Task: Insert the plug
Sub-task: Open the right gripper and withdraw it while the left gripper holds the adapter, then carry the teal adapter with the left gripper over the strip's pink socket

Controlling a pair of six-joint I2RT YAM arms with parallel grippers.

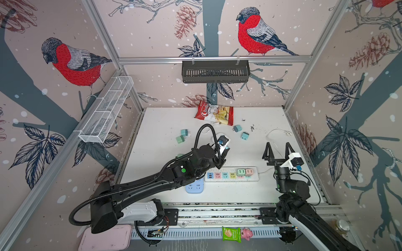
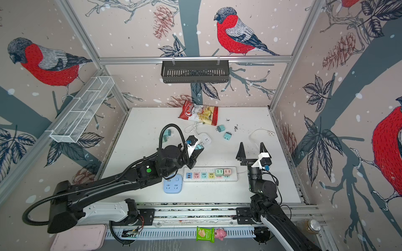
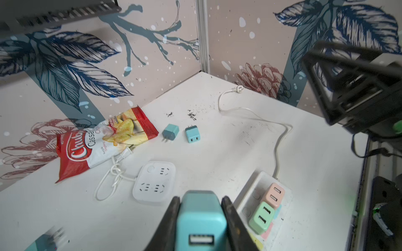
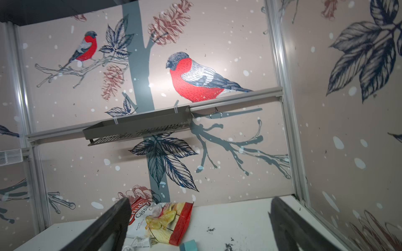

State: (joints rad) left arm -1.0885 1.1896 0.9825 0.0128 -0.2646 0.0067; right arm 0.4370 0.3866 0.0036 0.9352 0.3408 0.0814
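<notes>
My left gripper (image 3: 201, 200) is shut on a light teal USB plug (image 3: 201, 219), with one finger on each side of it. In both top views that gripper (image 1: 225, 152) (image 2: 198, 150) hangs just behind the left end of the long white power strip (image 1: 255, 177) (image 2: 233, 177), above the table. The strip has a row of coloured sockets. A green plug (image 3: 261, 217) and a pink plug (image 3: 273, 194) sit in its right end. My right gripper (image 1: 278, 150) (image 2: 252, 150) (image 4: 200, 217) is open and empty, raised behind the strip's right end.
A chips bag (image 1: 214, 115) lies at the back. Loose teal plugs (image 1: 245, 136) (image 1: 184, 132) are scattered mid-table. There is a white square socket block (image 3: 154, 182) with its cord, a blue socket block (image 2: 173, 184) under my left arm, and the strip's white cable (image 1: 276, 132) at the right.
</notes>
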